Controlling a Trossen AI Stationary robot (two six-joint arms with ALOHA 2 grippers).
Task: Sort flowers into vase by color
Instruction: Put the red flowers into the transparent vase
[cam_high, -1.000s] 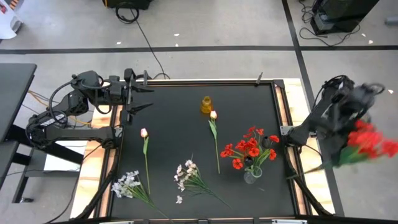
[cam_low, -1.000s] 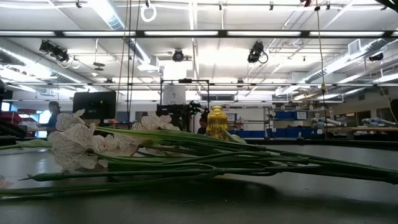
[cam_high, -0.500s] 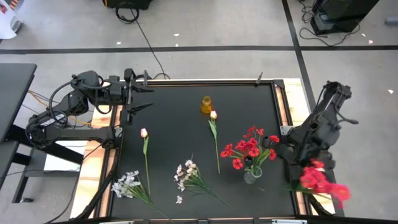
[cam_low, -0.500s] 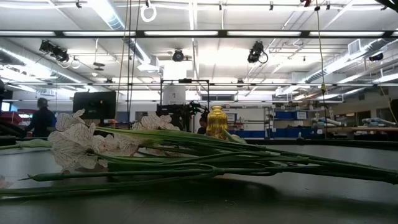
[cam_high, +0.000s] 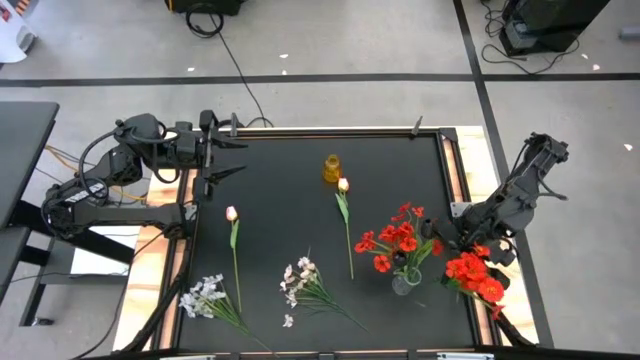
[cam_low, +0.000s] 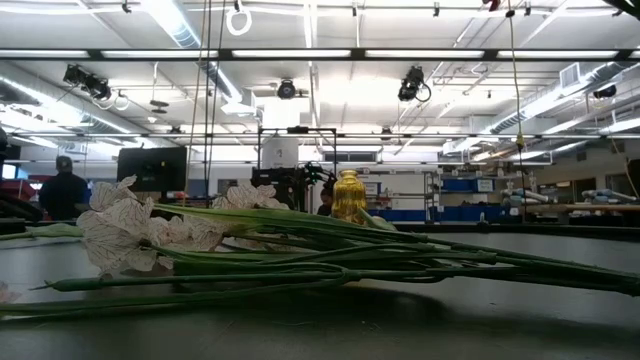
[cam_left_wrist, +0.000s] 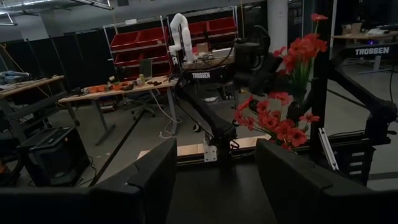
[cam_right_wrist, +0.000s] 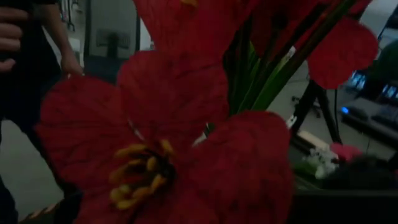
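A clear vase near the table's right edge holds a bunch of red flowers. Just right of it my right gripper is shut on another red bunch, whose blossoms fill the right wrist view. Two pink tulips and two white sprays lie flat on the black mat. A yellow vase stands toward the far side. My left gripper waits open at the far left corner. My right gripper is shut on the red bunch, but the blossoms hide the fingers, so which part it has cannot be told. The bunch is lifted clear above the table's right edge, and its blossoms stand out on the gripper's near side.
Wooden rails frame the black mat. In the low view the white sprays' green stems lie across the foreground with the yellow vase behind them. A person stands in the room beyond the table.
My right gripper has come down from outside the table's right edge and swung toward the near edge, then left toward the clear vase, turning as it went. The red bunch went with it and now hangs beside the vase's flowers.
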